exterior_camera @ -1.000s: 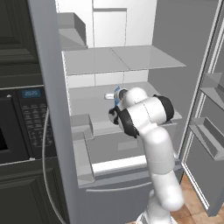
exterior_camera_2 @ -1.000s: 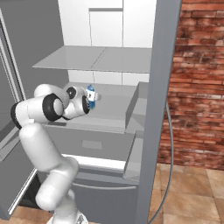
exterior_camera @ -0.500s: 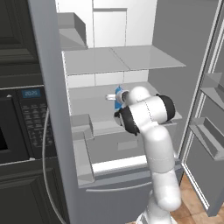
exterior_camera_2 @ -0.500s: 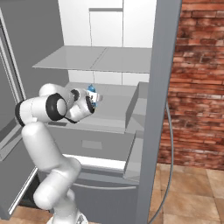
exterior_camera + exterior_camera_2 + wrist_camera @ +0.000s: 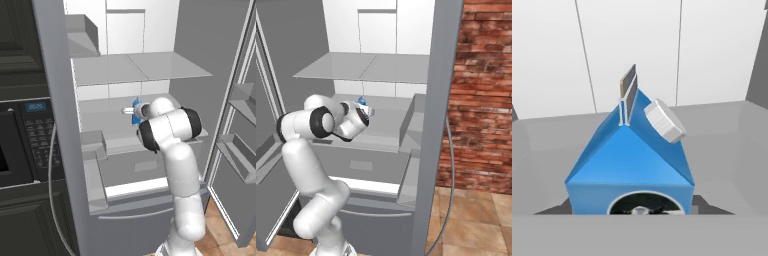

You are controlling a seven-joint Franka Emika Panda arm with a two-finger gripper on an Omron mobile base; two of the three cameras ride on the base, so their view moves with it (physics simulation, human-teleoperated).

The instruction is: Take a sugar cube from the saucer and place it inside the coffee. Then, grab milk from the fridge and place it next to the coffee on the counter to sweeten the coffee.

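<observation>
The milk-fetching step is in hand: the small blue gable-topped milk carton (image 5: pixel 630 165) with its white cap stands upright on a shelf inside the tall grey fridge (image 5: pixel 150 65). The white arm reaches horizontally into the fridge, wrist level with the carton. Whether the fingers are apart or clamped on it, I cannot tell. Next likely calls for securing the carton and withdrawing it.

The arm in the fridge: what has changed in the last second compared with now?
The arm has barely moved, the gripper having already been at the milk; whether it grips cannot be told. The milk stayed upright on its shelf; the camera did not move.
</observation>
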